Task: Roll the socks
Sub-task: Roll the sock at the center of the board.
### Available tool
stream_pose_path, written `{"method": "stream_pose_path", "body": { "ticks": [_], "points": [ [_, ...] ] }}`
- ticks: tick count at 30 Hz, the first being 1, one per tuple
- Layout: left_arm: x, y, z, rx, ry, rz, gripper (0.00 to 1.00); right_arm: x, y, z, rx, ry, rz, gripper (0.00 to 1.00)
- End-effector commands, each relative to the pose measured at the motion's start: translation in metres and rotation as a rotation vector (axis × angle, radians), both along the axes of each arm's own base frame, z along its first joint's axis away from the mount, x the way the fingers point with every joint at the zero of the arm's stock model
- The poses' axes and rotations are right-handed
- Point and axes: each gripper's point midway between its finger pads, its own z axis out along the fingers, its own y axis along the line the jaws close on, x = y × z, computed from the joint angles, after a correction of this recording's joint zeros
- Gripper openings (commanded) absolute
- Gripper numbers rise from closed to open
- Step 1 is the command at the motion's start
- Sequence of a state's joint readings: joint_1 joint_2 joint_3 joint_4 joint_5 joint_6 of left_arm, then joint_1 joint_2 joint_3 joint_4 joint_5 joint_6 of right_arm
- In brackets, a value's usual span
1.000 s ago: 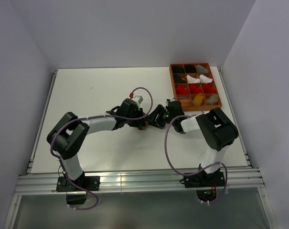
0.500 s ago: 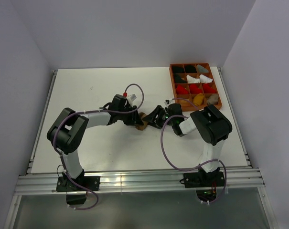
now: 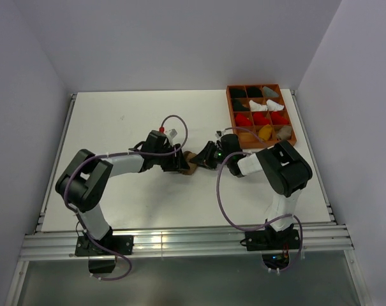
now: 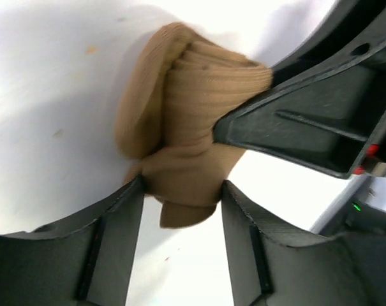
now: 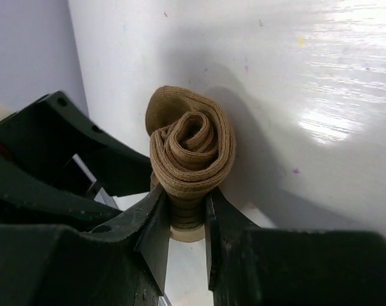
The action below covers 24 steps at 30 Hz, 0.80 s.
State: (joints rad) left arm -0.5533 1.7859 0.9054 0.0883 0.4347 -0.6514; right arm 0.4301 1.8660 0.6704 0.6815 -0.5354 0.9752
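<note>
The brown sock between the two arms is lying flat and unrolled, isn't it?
No. The brown sock is rolled into a tight spiral, not lying flat; the right wrist view shows the coil end-on. The rest of what you say holds.

We are looking at a tan rolled sock (image 5: 191,153) of ribbed knit cloth, soft and matt, its ridges showing along the coil. The right gripper (image 5: 183,213) and the left gripper (image 4: 181,191) are showing hard black plastic with a dull finish. The white counter (image 5: 320,76) is looking smooth and glossy, throwing back glare. The orange compartment tray (image 3: 253,87) is appearing matt, and the silver rail (image 3: 180,242) is shining like metal.
</note>
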Motion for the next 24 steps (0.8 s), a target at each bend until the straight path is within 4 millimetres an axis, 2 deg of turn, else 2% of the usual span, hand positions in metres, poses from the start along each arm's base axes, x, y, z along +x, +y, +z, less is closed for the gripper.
{"method": "stream_pose_path", "body": {
  "ticks": [1, 2, 3, 5, 8, 9, 11, 12, 14, 16, 18, 24],
  "points": [
    [-0.002, 0.028, 0.000, 0.140, -0.058, 0.104, 0.57, -0.004, -0.009, -0.009, -0.139, 0.053, 0.004, 0.10],
    [-0.002, 0.040, -0.004, 0.209, -0.069, 0.149, 0.57, -0.009, -0.013, -0.015, -0.175, 0.100, -0.001, 0.10],
    [-0.004, 0.040, 0.005, 0.228, -0.114, 0.162, 0.58, -0.004, -0.011, -0.008, -0.185, 0.087, 0.003, 0.09],
    [-0.004, 0.042, 0.014, 0.264, -0.174, 0.197, 0.58, -0.012, -0.015, -0.013, -0.241, 0.148, 0.015, 0.08],
    [-0.002, 0.044, 0.035, 0.353, -0.349, 0.267, 0.59, -0.013, -0.014, -0.011, -0.297, 0.189, 0.029, 0.08],
    [-0.005, 0.038, 0.044, 0.376, -0.419, 0.282, 0.59, -0.008, -0.011, -0.007, -0.303, 0.183, 0.028, 0.08],
    [-0.009, 0.033, 0.049, 0.407, -0.479, 0.284, 0.59, -0.017, -0.012, -0.010, -0.338, 0.236, 0.043, 0.08],
    [-0.009, 0.024, 0.059, 0.413, -0.549, 0.297, 0.59, -0.016, -0.012, -0.012, -0.357, 0.245, 0.041, 0.09],
    [-0.010, 0.015, 0.066, 0.433, -0.613, 0.297, 0.60, -0.017, -0.010, -0.009, -0.379, 0.265, 0.049, 0.09],
    [-0.016, -0.002, 0.072, 0.454, -0.692, 0.266, 0.60, -0.014, -0.008, -0.007, -0.380, 0.269, 0.050, 0.09],
    [-0.019, -0.015, 0.066, 0.490, -0.720, 0.236, 0.61, -0.014, -0.006, -0.006, -0.382, 0.281, 0.053, 0.09],
    [-0.011, -0.027, 0.044, 0.564, -0.744, 0.233, 0.62, -0.016, -0.004, -0.006, -0.383, 0.296, 0.066, 0.11]
  ]
}}
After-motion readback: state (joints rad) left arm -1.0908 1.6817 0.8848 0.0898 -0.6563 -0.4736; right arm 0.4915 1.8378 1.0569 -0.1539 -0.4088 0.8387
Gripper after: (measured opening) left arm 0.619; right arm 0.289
